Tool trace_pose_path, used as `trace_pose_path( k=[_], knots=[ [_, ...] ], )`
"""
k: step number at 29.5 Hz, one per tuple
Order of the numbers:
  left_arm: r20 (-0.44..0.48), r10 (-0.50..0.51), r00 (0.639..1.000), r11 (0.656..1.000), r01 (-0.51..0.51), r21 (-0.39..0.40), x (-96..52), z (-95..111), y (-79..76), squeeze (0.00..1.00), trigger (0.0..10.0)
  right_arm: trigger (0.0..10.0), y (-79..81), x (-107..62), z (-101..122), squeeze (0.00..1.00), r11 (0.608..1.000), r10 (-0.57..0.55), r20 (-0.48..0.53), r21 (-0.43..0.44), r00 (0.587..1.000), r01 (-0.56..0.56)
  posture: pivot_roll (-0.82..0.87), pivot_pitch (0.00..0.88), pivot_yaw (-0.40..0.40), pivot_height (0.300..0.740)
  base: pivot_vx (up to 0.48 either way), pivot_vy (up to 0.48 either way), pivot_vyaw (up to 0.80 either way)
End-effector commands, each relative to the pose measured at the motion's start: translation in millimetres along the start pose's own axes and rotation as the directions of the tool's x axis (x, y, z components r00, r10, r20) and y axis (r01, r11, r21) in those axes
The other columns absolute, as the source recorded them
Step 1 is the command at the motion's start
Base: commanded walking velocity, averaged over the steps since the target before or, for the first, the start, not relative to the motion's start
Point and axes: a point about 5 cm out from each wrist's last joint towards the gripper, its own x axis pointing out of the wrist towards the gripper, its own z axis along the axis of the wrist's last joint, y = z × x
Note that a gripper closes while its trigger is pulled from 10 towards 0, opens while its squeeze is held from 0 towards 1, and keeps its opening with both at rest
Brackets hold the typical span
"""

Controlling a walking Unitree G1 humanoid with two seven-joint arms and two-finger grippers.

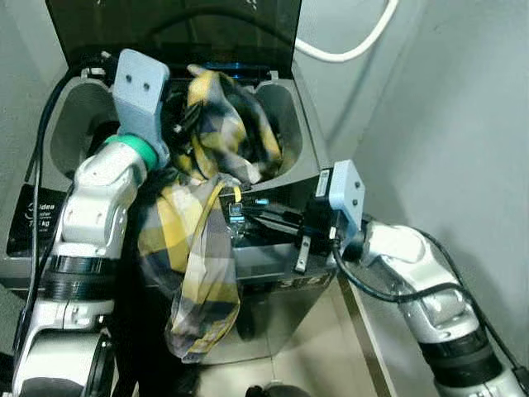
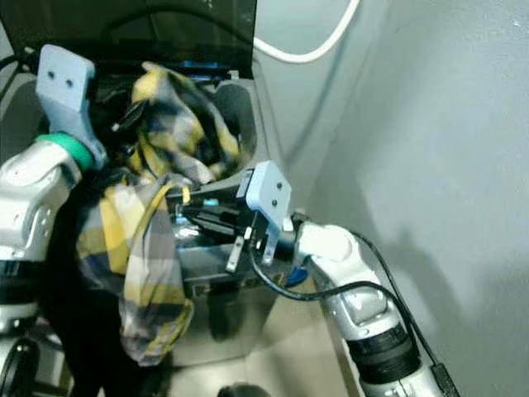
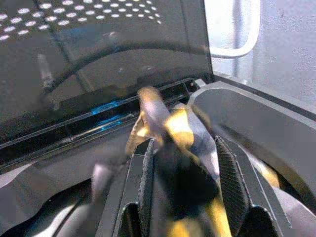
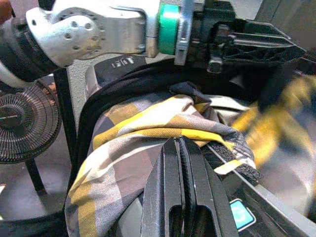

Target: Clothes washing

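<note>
Washer: a top-loading washing machine [image 1: 273, 273] stands with its dark lid [image 1: 173, 25] swung up against the wall, so the drum opening is free for loading.
Shirt: a yellow, grey and dark checked shirt [image 1: 202, 248] is half in; its upper part is bunched over the drum opening, while the rest spills over the front rim and hangs down the machine's front.
Left gripper: the left gripper [image 3: 182, 168] is above the drum, its fingers [image 3: 229, 185] spread around a fold of the shirt, not gripping it; once gripped, the cloth can be fed down into the tub.
Right gripper: the right gripper [image 4: 180, 163] reaches in from the right along the front rim, its fingers pressed together with no cloth between them, the tips touching the hanging part, likely to nudge it inward.
Stage: loading is under way, and the hanging part is not yet inside.
Risk: the dangling weight could drag the shirt back out.
</note>
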Motion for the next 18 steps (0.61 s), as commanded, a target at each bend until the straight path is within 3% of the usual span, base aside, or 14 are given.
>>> trace_pose_path(
  k=[1, 5, 6, 10, 12, 14, 15, 16, 18],
  knots=[
    [-0.006, 0.005, 1.0, 1.0, -0.005, -0.014, -5.8, 2, 0.7, 1.0, 10.0, 10.0, -1.8, -0.4, -2, 0.0, 1.0, -0.009, -0.004, 0.006, 1.0, 0.009, 0.06, 0.034, -0.009, 0.728, 0.0, 0.0, 0.0],
    [0.003, -0.005, 1.0, 1.0, 0.005, 0.007, -13.2, 4, -2.4, 1.0, 10.0, 10.0, -2.0, -0.1, -2, 0.0, 1.0, -0.01, -0.002, 0.004, 1.0, 0.01, 0.06, 0.036, -0.008, 0.728, 0.0, 0.0, 0.0],
    [0.027, -0.012, 1.0, 1.0, 0.011, 0.024, -17.6, 8, -4.3, 0.0, 10.0, 10.0, -2.2, -0.2, -2, 0.0, 1.0, -0.012, -0.002, 0.004, 1.0, 0.012, 0.06, 0.037, -0.007, 0.728, 0.0, 0.0, 0.0],
    [0.062, -0.01, 0.998, 0.999, 0.006, 0.054, -25.2, 16, -6.7, 0.0, 10.0, 10.0, -2.4, -0.4, -1, 0.0, 1.0, -0.015, -0.002, 0.003, 1.0, 0.015, 0.06, 0.038, -0.006, 0.728, 0.0, 0.0, 0.0],
    [0.059, -0.045, 0.997, 0.992, 0.037, 0.119, -38.3, 19, -12.6, 0.0, 10.0, 10.0, -2.0, -0.9, -1, 0.0, 1.0, -0.017, -0.002, 0.005, 1.0, 0.017, 0.06, 0.04, -0.004, 0.728, 0.0, 0.0, 0.0],
    [0.058, -0.056, 0.997, 0.989, 0.047, 0.137, -42.1, 19, -14.6, 0.0, 10.0, 10.0, -1.9, -1.2, -1, 0.0, 1.0, -0.017, -0.002, 0.005, 1.0, 0.017, 0.06, 0.042, -0.004, 0.728, 0.0, 0.0, 0.0],
    [0.055, -0.061, 0.997, 0.985, 0.051, 0.162, -53.9, 18, -18.3, 0.0, 10.0, 10.0, -1.3, -1.4, -2, 0.0, 1.0, -0.016, -0.003, 0.008, 1.0, 0.016, 0.07, 0.05, -0.008, 0.728, 0.0, 0.0, 0.0],
    [0.055, -0.061, 0.997, 0.985, 0.051, 0.162, -53.9, 18, -18.3, 0.0, 10.0, 10.0, -1.3, -1.4, -2, 0.0, 1.0, -0.016, -0.003, 0.008, 1.0, 0.016, 0.07, 0.05, -0.008, 0.728, 0.0, 0.0, 0.0],
    [0.047, -0.041, 0.998, 0.984, 0.032, 0.176, -71.8, 15, -22.8, 0.0, 10.0, 10.0, -0.6, -1.2, -3, 0.0, 1.0, -0.011, -0.003, 0.013, 1.0, 0.011, 0.08, 0.051, -0.009, 0.728, 0.0, 0.0, 0.0]
  ],
)
